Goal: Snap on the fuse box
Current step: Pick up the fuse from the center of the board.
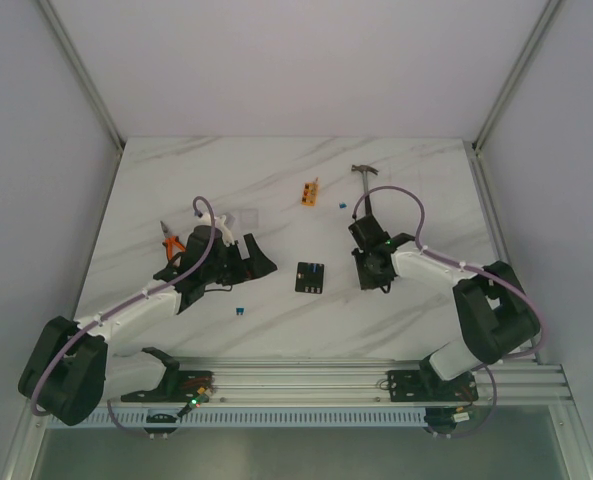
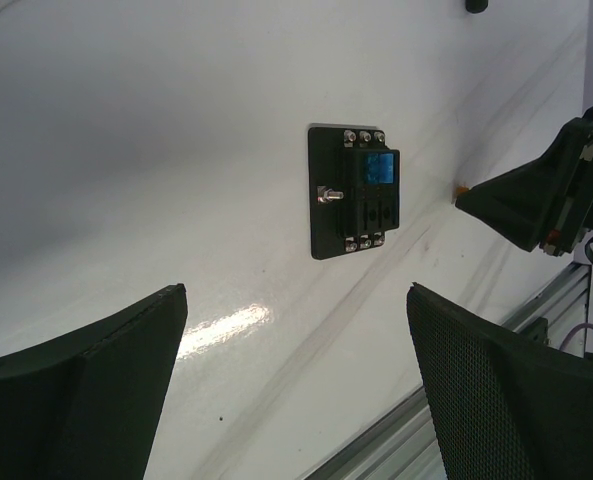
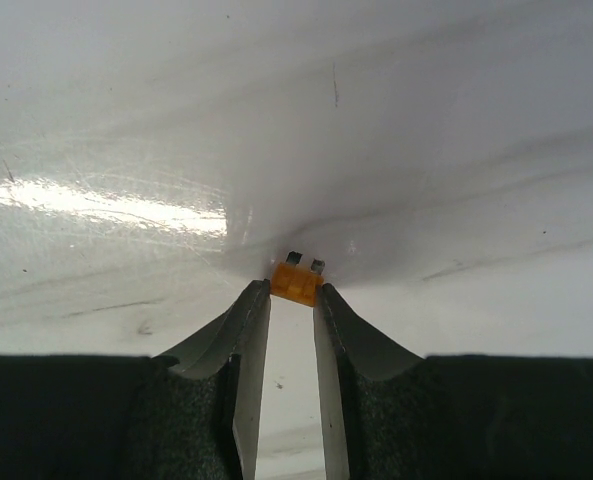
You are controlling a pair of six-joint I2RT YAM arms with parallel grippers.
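Fuse box point(image 1: 310, 276), a small black square unit, lies flat on the white marbled table point(image 1: 276, 170), between the two arms and toward the near edge. From the left wrist camera, one blue fuse point(image 2: 378, 167) sits in its top face, rows of silver screws line two opposite edges, and a silver bolt point(image 2: 327, 195) juts from one side.

To its right, the right gripper point(image 3: 294, 300) is closed narrow on a small orange fuse point(image 3: 296, 283), pinched at the fingertips with its two metal blades pointing away from the fingers toward the tabletop. Whether the blades touch the surface cannot be told. This gripper is near the box, apart from it.

To the left of the box, the left gripper point(image 2: 296, 295) is spread wide and holds nothing, facing the box.

Farther back lie a small orange block point(image 1: 310, 191) and a hammer point(image 1: 366, 180). Orange-handled pliers point(image 1: 172, 241) rest at far left, and a loose blue fuse point(image 1: 240, 311) lies near the left arm.
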